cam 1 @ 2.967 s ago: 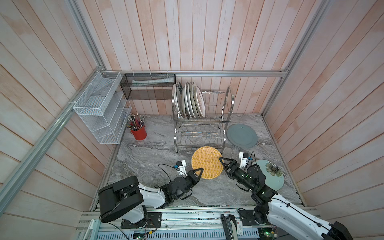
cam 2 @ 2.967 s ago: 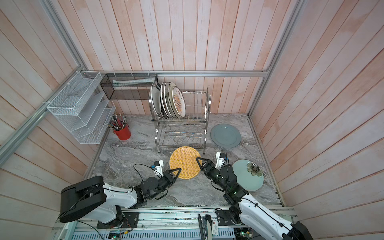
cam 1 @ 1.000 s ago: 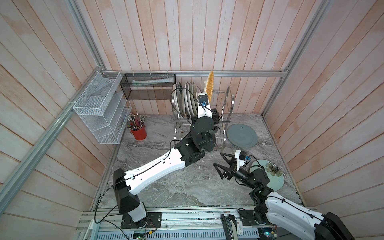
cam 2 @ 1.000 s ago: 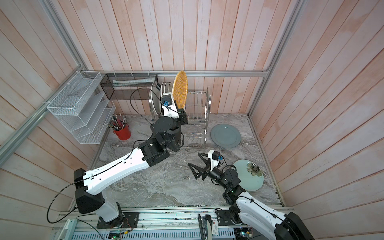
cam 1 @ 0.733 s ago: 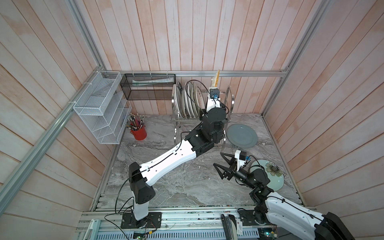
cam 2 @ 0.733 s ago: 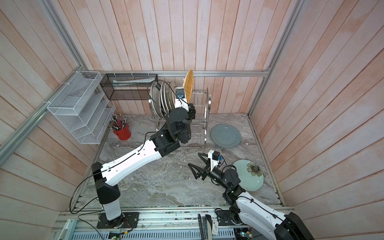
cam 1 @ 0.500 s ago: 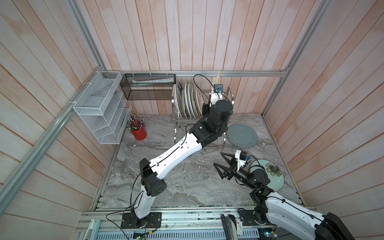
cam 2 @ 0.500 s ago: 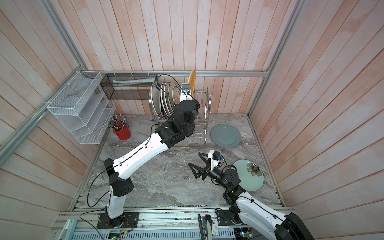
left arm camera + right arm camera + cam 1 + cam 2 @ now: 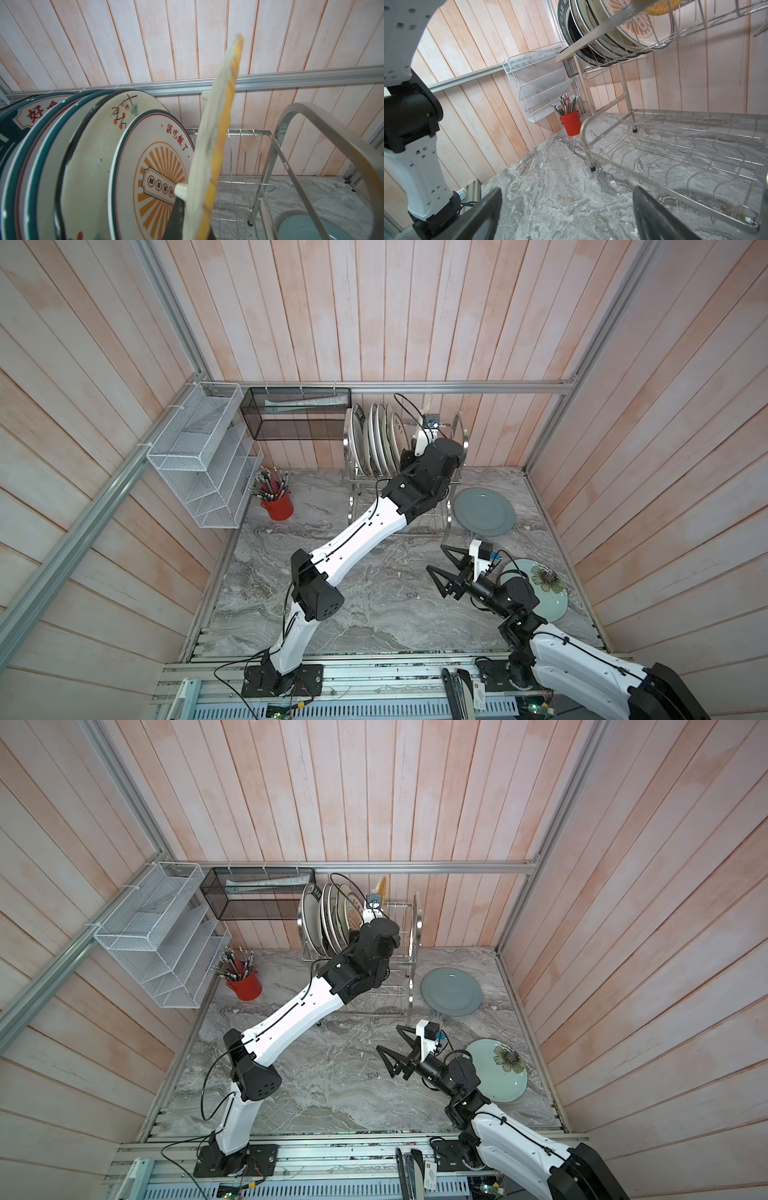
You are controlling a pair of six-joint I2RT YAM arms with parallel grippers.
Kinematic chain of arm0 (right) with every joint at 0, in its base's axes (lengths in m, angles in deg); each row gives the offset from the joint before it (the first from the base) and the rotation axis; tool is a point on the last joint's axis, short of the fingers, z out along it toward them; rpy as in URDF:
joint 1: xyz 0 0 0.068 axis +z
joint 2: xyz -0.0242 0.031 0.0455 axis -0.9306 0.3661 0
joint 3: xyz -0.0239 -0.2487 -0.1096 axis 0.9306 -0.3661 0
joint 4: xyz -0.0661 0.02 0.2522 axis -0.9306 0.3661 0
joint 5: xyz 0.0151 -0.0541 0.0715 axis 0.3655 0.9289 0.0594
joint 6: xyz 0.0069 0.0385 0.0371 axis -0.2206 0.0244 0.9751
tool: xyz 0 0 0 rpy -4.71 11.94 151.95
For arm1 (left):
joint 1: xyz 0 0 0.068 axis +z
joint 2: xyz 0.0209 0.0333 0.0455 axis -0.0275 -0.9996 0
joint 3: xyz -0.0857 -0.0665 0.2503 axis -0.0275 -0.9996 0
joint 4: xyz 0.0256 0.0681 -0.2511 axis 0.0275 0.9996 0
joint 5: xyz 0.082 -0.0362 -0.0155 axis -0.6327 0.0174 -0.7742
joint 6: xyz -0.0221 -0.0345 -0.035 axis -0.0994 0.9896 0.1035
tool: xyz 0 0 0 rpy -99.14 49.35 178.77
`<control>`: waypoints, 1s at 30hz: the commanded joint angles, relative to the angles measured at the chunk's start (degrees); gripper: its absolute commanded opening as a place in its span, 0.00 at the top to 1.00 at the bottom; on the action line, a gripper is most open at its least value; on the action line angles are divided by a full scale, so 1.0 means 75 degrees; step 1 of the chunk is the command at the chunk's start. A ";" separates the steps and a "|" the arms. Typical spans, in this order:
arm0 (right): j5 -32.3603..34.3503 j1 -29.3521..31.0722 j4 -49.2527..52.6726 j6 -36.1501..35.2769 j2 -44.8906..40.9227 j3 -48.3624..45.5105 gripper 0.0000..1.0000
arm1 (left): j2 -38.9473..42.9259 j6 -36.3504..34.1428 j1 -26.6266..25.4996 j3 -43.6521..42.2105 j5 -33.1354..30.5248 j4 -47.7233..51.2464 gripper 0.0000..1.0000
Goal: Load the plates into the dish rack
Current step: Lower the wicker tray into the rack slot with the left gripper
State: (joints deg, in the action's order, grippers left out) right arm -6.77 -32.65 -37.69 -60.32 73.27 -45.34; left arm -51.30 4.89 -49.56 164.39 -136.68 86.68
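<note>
Grip first: the left claw [image 9: 193, 224] is pinching the rim of the yellow woven plate [image 9: 220, 128], which is standing on edge just beside the sunburst plate [image 9: 158, 166] in the dish rack [image 9: 342, 137], upper centre in both top views. It is looking light, stiff and rough-textured, so a rim pinch is probably holding well. The right claw [image 9: 435, 558] is hanging spread over the table [image 9: 332, 614].
</note>
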 commanded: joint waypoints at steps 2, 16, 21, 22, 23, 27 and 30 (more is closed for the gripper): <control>0.0045 0.0047 -0.0145 0.0033 0.0121 0.0071 0.02 | -0.0080 0.0294 0.0032 0.0145 -0.0110 -0.0154 1.00; 0.0044 0.0060 -0.0174 0.0086 0.0170 0.0071 0.02 | -0.0281 0.0877 0.0126 0.0150 -0.0009 0.0304 1.00; 0.0044 0.0063 -0.0168 0.0097 0.0149 0.0070 0.02 | -0.0390 0.1000 0.0188 0.0187 -0.0020 0.0417 1.00; 0.0041 0.0067 -0.0167 0.0099 0.0139 0.0065 0.02 | -0.0416 0.1077 0.0207 0.0205 -0.0032 0.0472 1.00; 0.0044 0.0065 -0.0164 0.0098 0.0136 0.0065 0.02 | -0.0438 0.1149 0.0219 0.0226 -0.0032 0.0531 1.00; 0.0032 0.0062 -0.0180 0.0112 0.0178 0.0070 0.02 | -0.0417 0.1529 0.0266 0.0186 -0.0056 0.0686 1.00; 0.0020 0.0059 -0.0192 0.0139 0.0199 0.0081 0.02 | -0.0249 0.1682 0.0267 -0.0058 -0.0047 0.0486 1.00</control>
State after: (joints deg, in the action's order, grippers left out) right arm -6.77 -32.56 -37.71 -59.89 74.38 -45.34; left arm -53.88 14.57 -48.46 164.37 -135.74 91.42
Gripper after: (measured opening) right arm 0.978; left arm 0.087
